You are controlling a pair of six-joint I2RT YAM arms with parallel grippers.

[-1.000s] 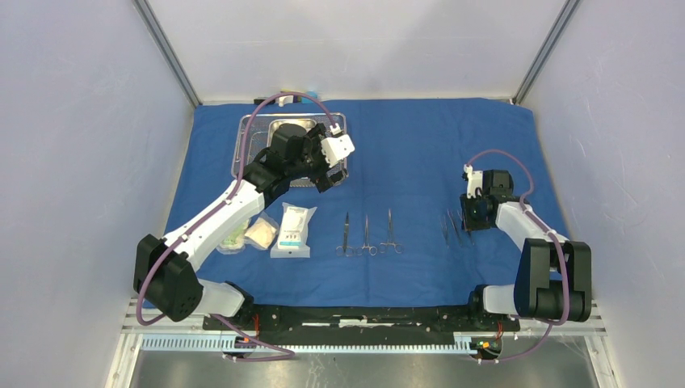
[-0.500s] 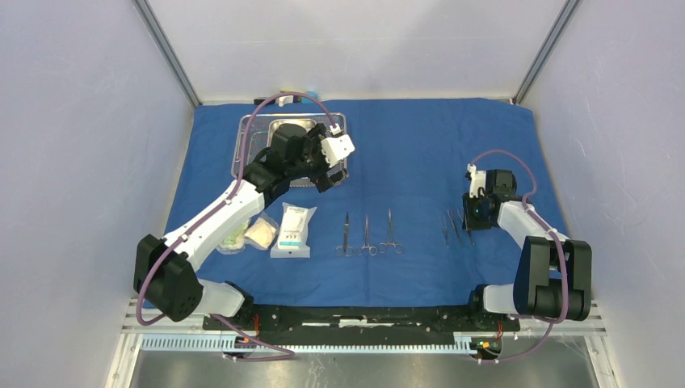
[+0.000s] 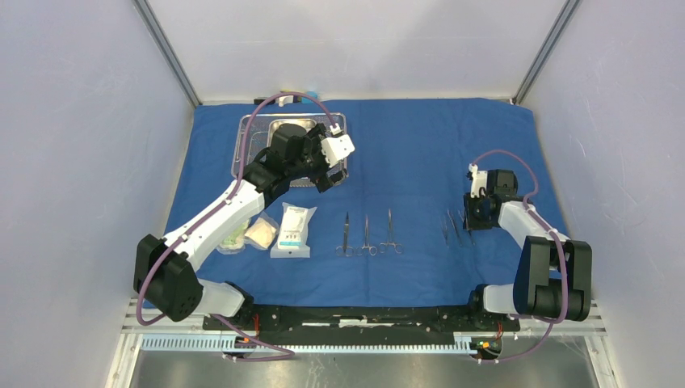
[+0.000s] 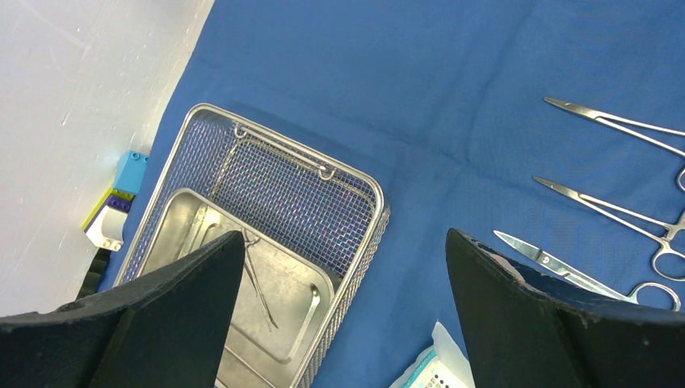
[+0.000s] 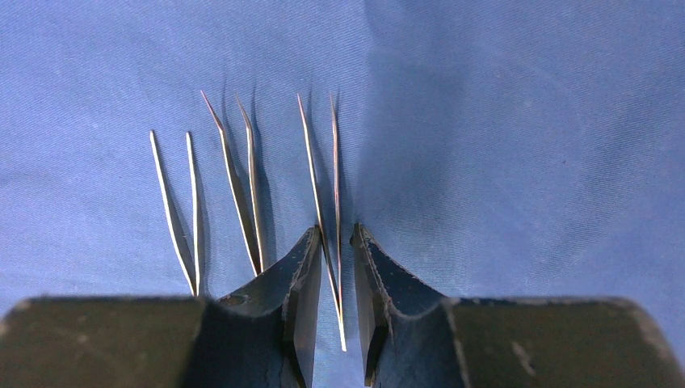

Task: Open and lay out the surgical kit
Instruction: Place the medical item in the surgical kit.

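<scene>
- I am looking at a short row of small blocks (image 4: 113, 212) sitting at the tabletop's far edge, left of its middle, touching the pale back wall (image 3: 355, 40).
- A blue block (image 4: 131, 171) is ending the row rightward; white (image 4: 105, 233) and black (image 4: 95, 271) ones are lying leftward.
- A ribbed metal rail (image 3: 363, 343) is running along the near edge.

Right gripper (image 3: 475, 217), shifted slightly rightward from its position a second ago, white wrist fitting (image 3: 474, 171) and purple cable loop (image 3: 499, 155) displaced the same way, movement small, jaws now straddling rightmost tweezers (image 5: 321, 162).
</scene>
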